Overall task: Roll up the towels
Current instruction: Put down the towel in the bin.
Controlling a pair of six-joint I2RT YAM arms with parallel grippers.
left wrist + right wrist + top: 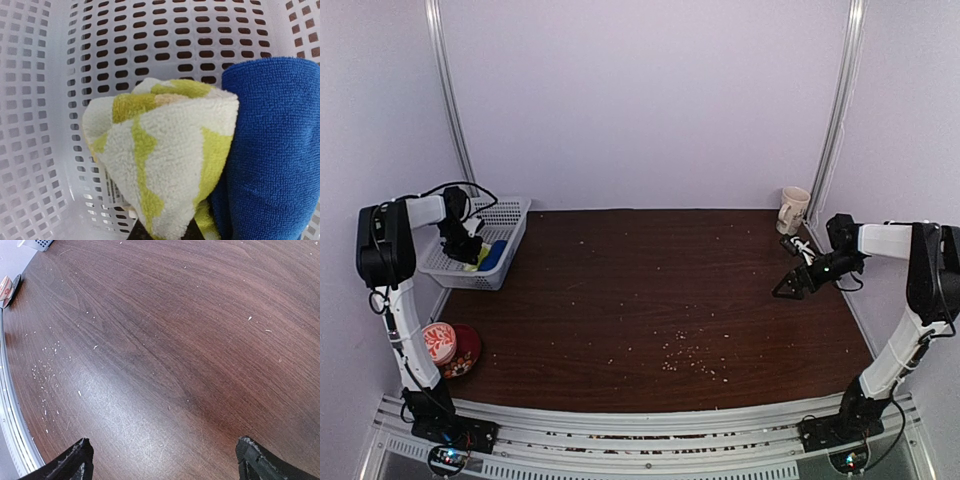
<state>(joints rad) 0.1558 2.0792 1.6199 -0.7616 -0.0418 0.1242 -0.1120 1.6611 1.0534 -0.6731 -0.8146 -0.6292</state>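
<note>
In the white basket (510,212) at the far left, the left gripper (465,250) looks closed on a pinched fold of the yellow-green towel (165,155), which leans against the blue towel (275,150); so thin a pinch could slip free on lifting, or the rising cloth could drag its blue neighbour or catch on the basket's holes; the right gripper (162,462) hangs wide open and empty over the table (175,340). Counted: two towels, one basket, two grippers.
</note>
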